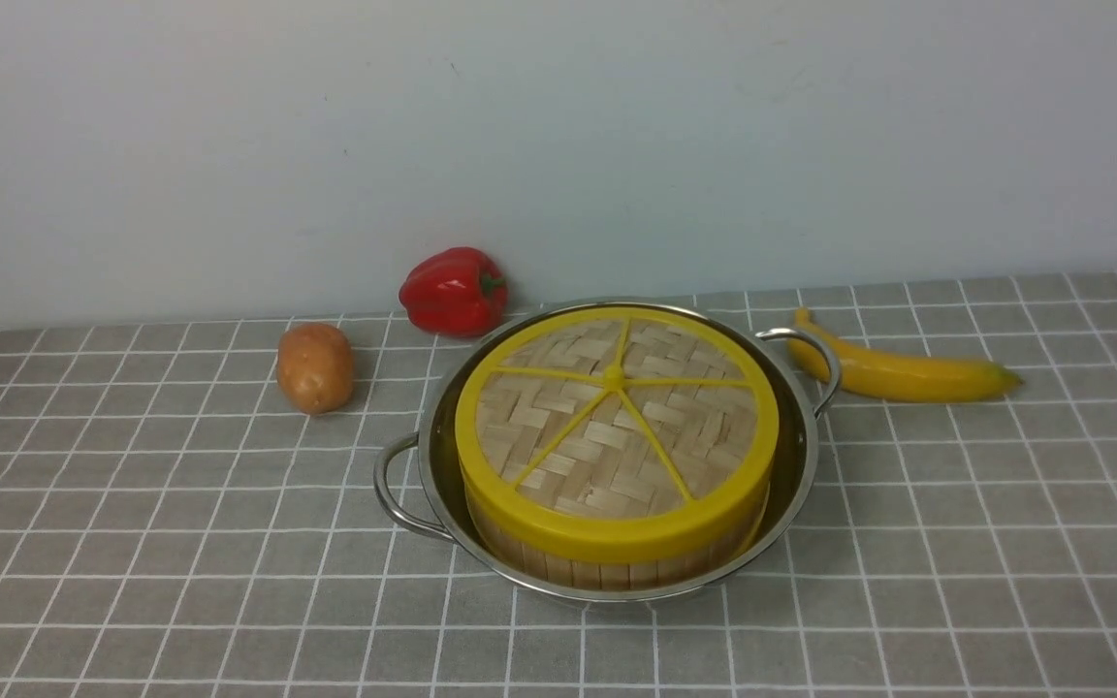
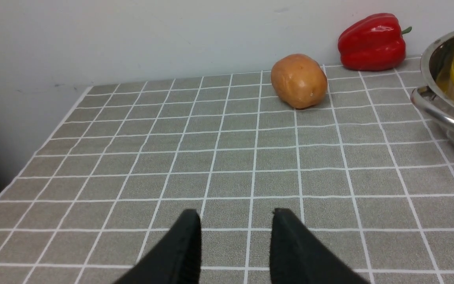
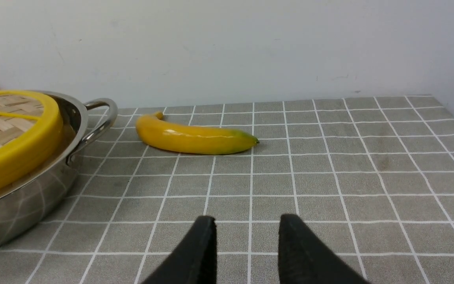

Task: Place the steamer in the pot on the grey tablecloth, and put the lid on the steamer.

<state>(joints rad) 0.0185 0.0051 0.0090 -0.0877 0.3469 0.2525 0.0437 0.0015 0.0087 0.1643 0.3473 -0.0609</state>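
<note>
Resting on the cloth [image 1: 180,543], grey with a white grid: one steel pot [image 1: 791,465], shiny, two loop handles.

Contents of pot: steamer [image 1: 607,567], bamboo slats, seated inside with a gap to the pot wall all round. Lid [image 1: 617,427], woven bamboo, thick yellow rim and yellow spokes, set flat on the steamer and covering its top.

Other items on the cloth:
- Potato [image 1: 314,366], left of the pot, apart from it.
- Pepper [image 1: 454,291], red, behind the pot's left side, near the wall [image 1: 558,126].
- Banana [image 1: 898,373], yellow with a green tip, lying just right of the pot's right handle.

Tools:
- Left gripper [image 2: 237,236]: black fingers [image 2: 179,252] apart, bare cloth between them, nothing held; well clear of potato and pot.
- Right gripper [image 3: 246,240]: fingers apart, nothing held; over bare cloth to the right of the pot, short of the banana.

Neither arm shows in the front view.
</note>
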